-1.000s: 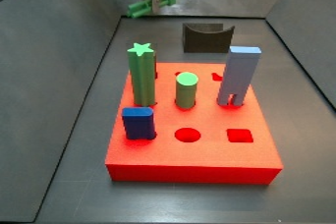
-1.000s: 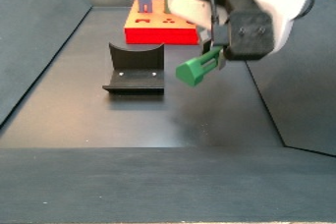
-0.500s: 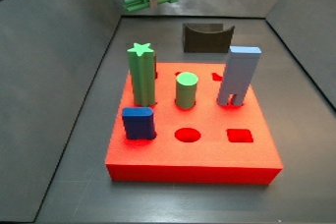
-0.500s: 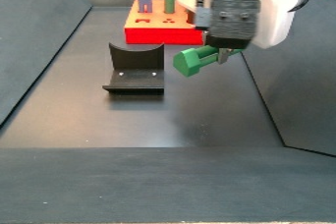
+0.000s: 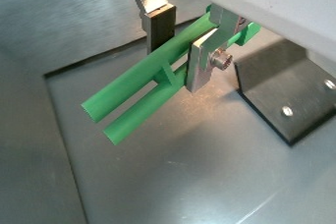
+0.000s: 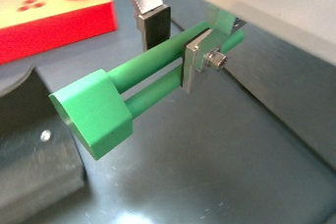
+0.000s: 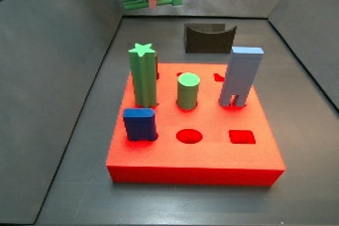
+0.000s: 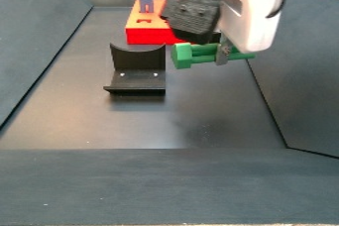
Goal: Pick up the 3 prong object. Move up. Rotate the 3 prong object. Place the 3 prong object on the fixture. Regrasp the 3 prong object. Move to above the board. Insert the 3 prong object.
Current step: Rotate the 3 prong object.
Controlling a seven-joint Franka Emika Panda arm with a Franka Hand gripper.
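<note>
tool (image 6: 175, 43) aloft, clenched on 3 prong object (image 6: 132, 85) | bar green, slim, lobed (held level)

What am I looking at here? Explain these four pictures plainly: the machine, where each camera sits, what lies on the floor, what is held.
This is a single robot arm ending in a gripper, two flat silver plates that close like jaws. Two pictures come from cameras on the arm's wrist, looking down along those plates. Two come from cameras fixed beside the table.

The gripper hangs in the air, shut on the 3 prong object, a long green bar held roughly level in both side views.

On the dark floor lies the board, a red slab with shaped holes. In it stand a green star-topped post, a green cylinder, a tall pale blue block and a short blue block. Beyond it stands the fixture, a dark bracket with nothing on it.
</note>
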